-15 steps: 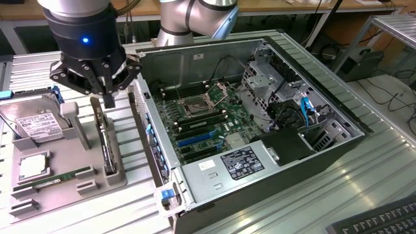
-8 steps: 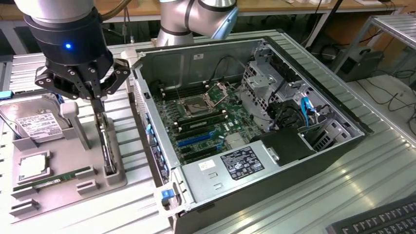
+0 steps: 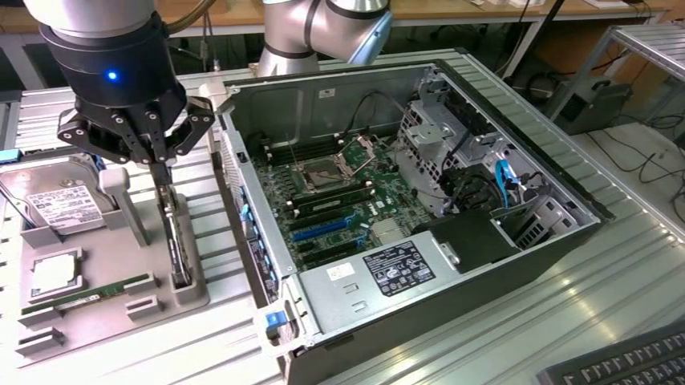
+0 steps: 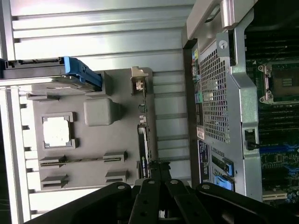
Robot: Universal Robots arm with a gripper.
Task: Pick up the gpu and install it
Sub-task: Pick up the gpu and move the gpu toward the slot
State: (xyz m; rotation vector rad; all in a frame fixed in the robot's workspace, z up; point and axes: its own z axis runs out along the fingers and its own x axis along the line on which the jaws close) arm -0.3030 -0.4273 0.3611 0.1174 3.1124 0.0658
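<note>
Ribbed metal counter (image 3: 599,265), grey parts holder (image 3: 102,321) on the exterior view's left, open PC case (image 3: 535,136) just beside it. The gpu (image 3: 175,241) stands on edge in the holder's long slot, not yet lifted. The tool (image 3: 160,170) is straight above it, fingers fully closed and pinching the card's top edge near the end farther from the exterior camera (narrow, off-centre grip, so I'd expect the card to want to swing).

Step in hand, as I read it: get the card out of the slot. Judgement: pull straight up along the slot, no tilt, until the lower edge is above the slot walls. Any sideways drift before that will likely bind it.

Edges: grey post (image 3: 123,204) stands just beside the card on the hard drive (image 3: 59,204) side. The case's perforated wall (image 3: 230,168) is near on the other side. Tight both ways, open upward. RAM stick (image 3: 91,293) stands on edge in the holder, clear of the card. Inside the case, blue slots (image 3: 321,231) sit between that wall and the power supply (image 3: 391,269), and the room there looks narrow.
</note>
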